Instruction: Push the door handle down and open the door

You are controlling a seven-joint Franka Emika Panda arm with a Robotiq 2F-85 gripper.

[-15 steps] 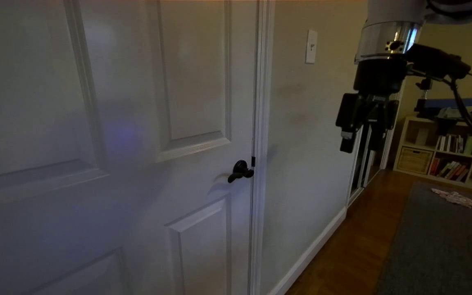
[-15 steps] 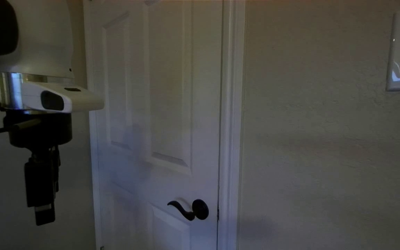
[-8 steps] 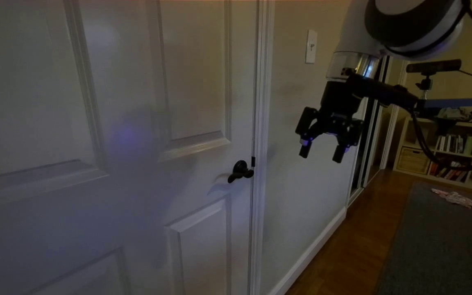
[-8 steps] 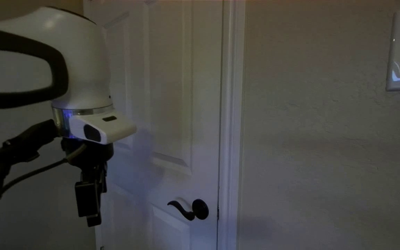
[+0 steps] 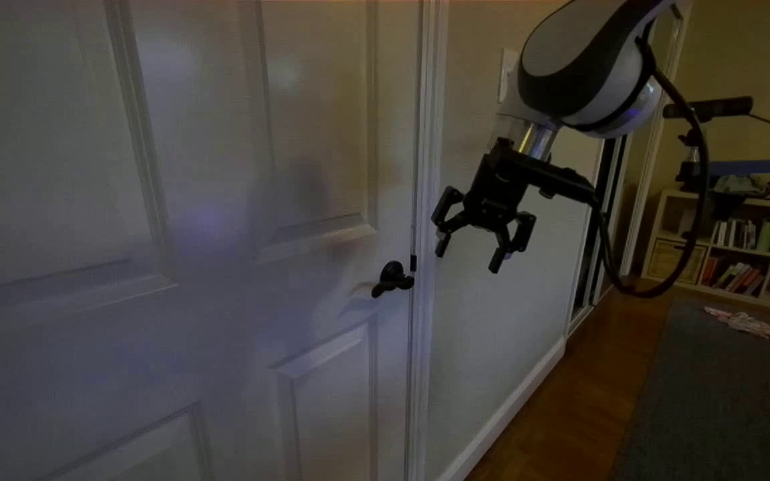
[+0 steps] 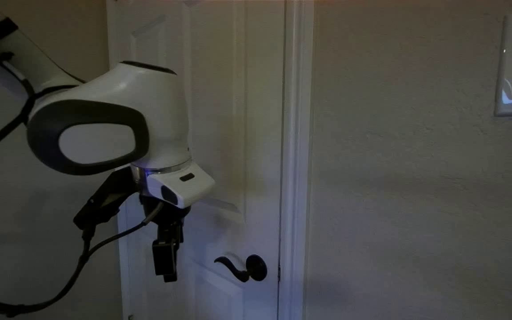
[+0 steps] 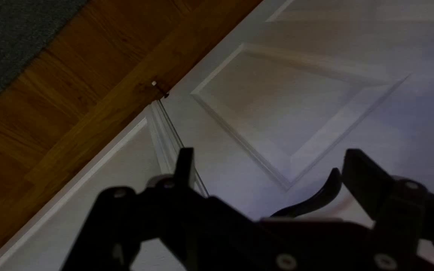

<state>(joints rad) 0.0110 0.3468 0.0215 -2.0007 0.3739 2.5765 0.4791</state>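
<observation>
The door [image 5: 224,327] looks closed in its door frame [image 5: 430,200]. The door handle [image 5: 393,279] is mounted just beside the frame: base plate [image 6: 256,268] nearest it, lever [image 6: 236,272] running roughly level, curved tip pointing away from the frame. I judge it unpressed. My gripper [image 5: 468,255] hangs on the room side of the frame, fingers spread apart and holding nothing; both exterior views show a gap to the handle, so no contact. The handle lies from me inward, toward the door's plane. In the wrist view the lever's tip appears just beside one fingertip [image 7: 358,167], but depth there is unclear, and I cannot tell how my tips stand in height against it. Judged next move: close in with the fingertips above the lever, then bear down on its free end, the one away from the frame. Risk: arriving low and sliding underneath.
</observation>
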